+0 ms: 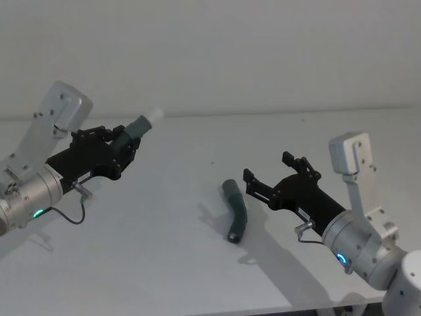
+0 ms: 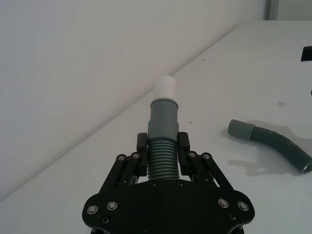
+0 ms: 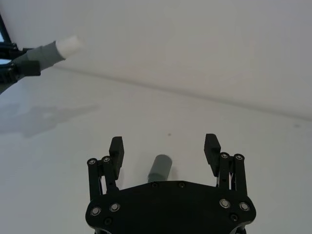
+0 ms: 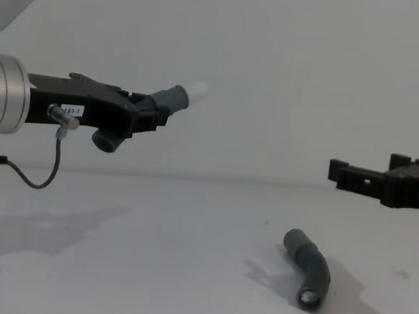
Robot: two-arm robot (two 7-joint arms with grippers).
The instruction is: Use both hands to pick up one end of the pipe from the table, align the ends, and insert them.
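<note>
My left gripper (image 1: 126,146) (image 2: 162,145) (image 4: 151,115) is shut on the ribbed middle of one dark grey pipe piece (image 1: 136,128) (image 2: 163,131) (image 4: 167,99), held well above the table (image 1: 145,217). Its white tip (image 1: 155,115) (image 2: 167,87) (image 3: 69,45) points up and away. The other pipe piece (image 1: 235,209) (image 2: 273,143) (image 4: 308,267) lies bent on the table at centre. My right gripper (image 1: 268,179) (image 3: 165,148) (image 4: 340,172) hovers open just to its right, above the table; a smooth cuff end (image 3: 159,168) shows between its fingers, lower down.
A plain white wall (image 1: 263,52) runs behind the table's far edge. The near table edge (image 1: 217,309) lies well below the lying pipe piece. A thin cable (image 1: 69,214) hangs from my left arm.
</note>
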